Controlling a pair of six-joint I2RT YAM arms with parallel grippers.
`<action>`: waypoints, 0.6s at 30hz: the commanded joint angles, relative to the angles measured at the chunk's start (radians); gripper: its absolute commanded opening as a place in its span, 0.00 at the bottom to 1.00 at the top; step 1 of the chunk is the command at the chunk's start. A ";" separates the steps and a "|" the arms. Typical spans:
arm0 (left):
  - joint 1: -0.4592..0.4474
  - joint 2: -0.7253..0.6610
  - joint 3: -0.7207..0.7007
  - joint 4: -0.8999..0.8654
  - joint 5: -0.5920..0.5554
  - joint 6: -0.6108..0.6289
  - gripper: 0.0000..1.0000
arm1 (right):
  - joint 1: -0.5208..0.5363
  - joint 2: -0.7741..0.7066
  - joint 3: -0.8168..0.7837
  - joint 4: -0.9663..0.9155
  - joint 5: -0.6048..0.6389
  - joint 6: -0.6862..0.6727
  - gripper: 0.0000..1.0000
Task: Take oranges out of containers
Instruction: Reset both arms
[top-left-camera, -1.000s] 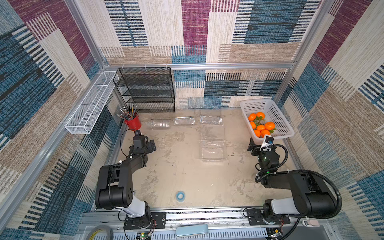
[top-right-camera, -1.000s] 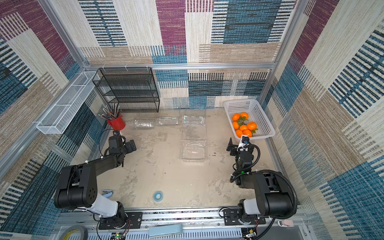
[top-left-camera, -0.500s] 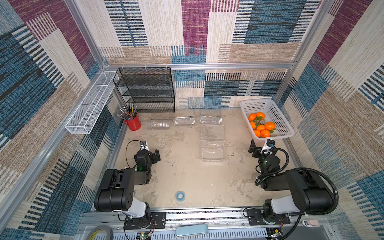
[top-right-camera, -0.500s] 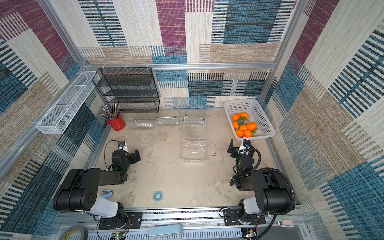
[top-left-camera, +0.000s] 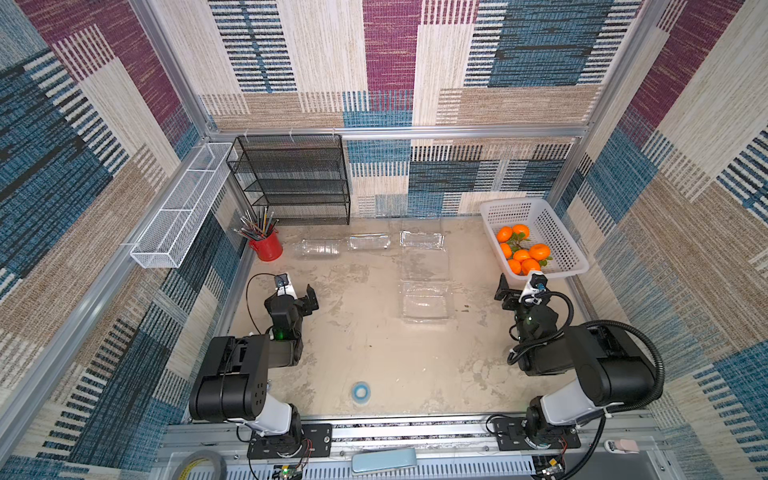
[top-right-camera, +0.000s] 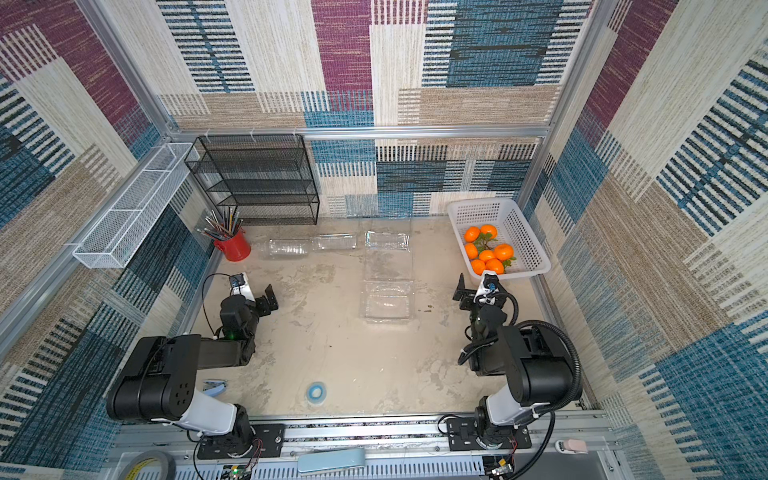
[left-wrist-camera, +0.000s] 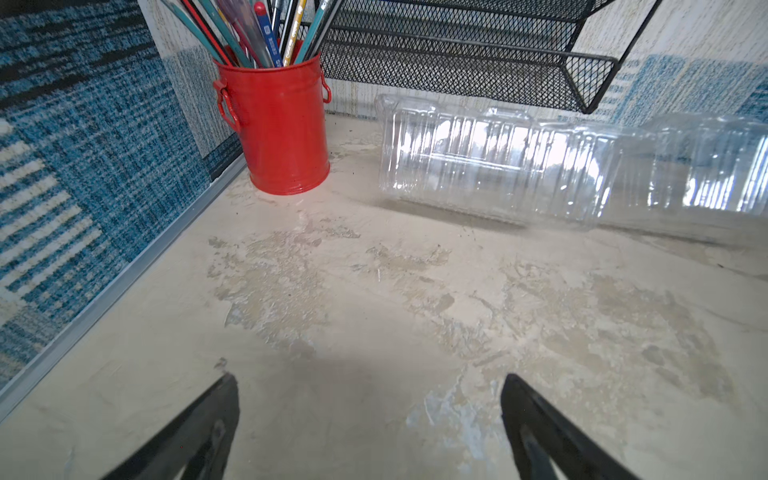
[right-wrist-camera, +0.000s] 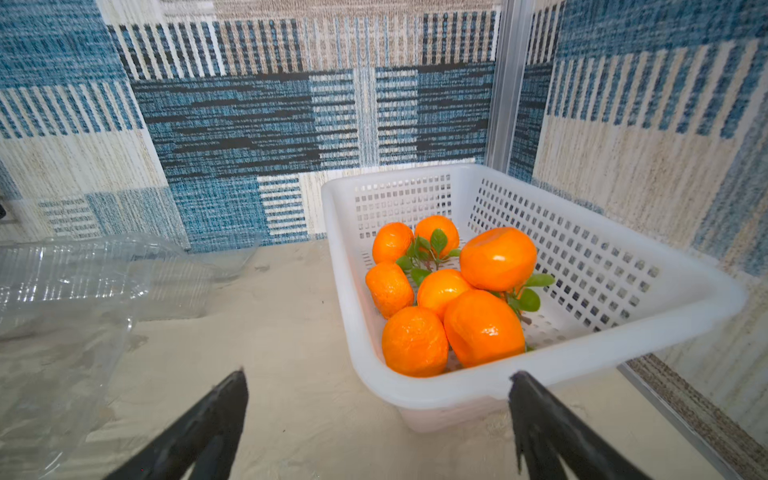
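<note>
Several oranges (top-left-camera: 521, 251) (top-right-camera: 487, 250) (right-wrist-camera: 440, 291), some with green leaves, lie in the white perforated basket (top-left-camera: 555, 230) at the back right. Clear clamshell containers show nothing inside. One lies open mid-table (top-left-camera: 424, 297) (top-right-camera: 385, 300), and others stand in a row near the back (top-left-camera: 369, 242) (left-wrist-camera: 494, 166) (right-wrist-camera: 83, 274). My left gripper (top-left-camera: 302, 298) (top-right-camera: 254, 296) (left-wrist-camera: 368, 378) is open low over bare table, short of the row. At the basket's near rim my right gripper (top-left-camera: 517, 291) (top-right-camera: 476, 291) (right-wrist-camera: 376, 376) stands open, holding nothing.
A red cup of pens (top-left-camera: 266, 247) (left-wrist-camera: 282, 133) stands at the back left, beside a black mesh shelf (top-left-camera: 295, 178). A white wire trough (top-left-camera: 178, 208) hangs on the left wall. Near the front edge lies a blue tape roll (top-left-camera: 360, 392).
My left arm has drawn back from beside the red cup toward the front of the table. The right gripper has stayed at the basket's near rim. Both stayed open.
</note>
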 joint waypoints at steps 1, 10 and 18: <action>-0.005 0.005 0.027 -0.054 0.003 0.037 0.99 | -0.004 -0.009 0.007 -0.033 -0.018 0.016 0.98; -0.004 0.007 0.033 -0.061 0.007 0.040 0.99 | -0.003 -0.012 0.001 -0.019 -0.027 0.002 0.98; -0.004 0.007 0.033 -0.060 0.006 0.039 0.99 | -0.002 -0.013 0.003 -0.023 -0.027 0.000 0.98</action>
